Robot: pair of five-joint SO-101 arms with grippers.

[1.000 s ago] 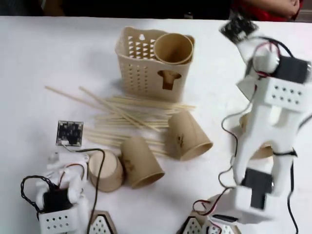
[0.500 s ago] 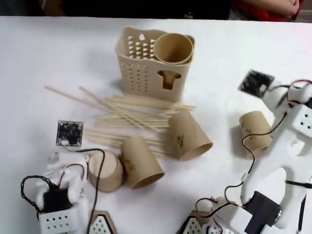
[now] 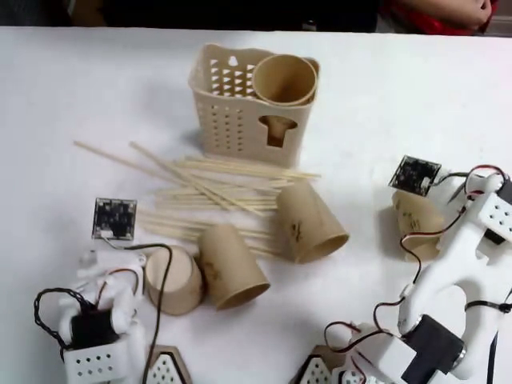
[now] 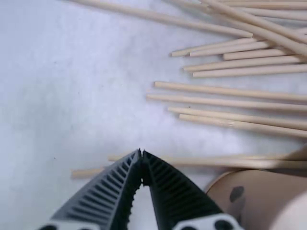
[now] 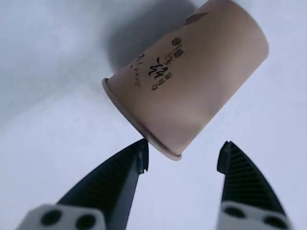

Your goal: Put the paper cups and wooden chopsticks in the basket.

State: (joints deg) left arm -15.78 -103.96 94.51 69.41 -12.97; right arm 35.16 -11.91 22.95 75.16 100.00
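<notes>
- The right gripper point(image 5: 184, 147) has its jaws spread. The near rim of a lying paper cup point(image 5: 192, 81) sits just between the fingertips, close against one finger and apart from the other.
- Over the last second the right arm point(image 3: 456, 264) has dropped from high up at the right of the table to low over this cup, which has not shifted.
- The left gripper point(image 4: 142, 155) stays pressed together and has not moved. One stick lies just past its tips, and a second cup point(image 4: 254, 196) lies just beside one jaw.
- Ahead of those jaws the wooden chopsticks point(image 4: 230, 96) lie spread on the white table point(image 4: 57, 72), unchanged.
- Farther on, a third cup point(image 3: 232, 264) and a fourth cup point(image 3: 308, 220) lie on their sides touching the sticks.
- Farthest, the basket point(image 3: 210, 76) stands upright with a fifth cup point(image 3: 284, 78) inside, as before.
</notes>
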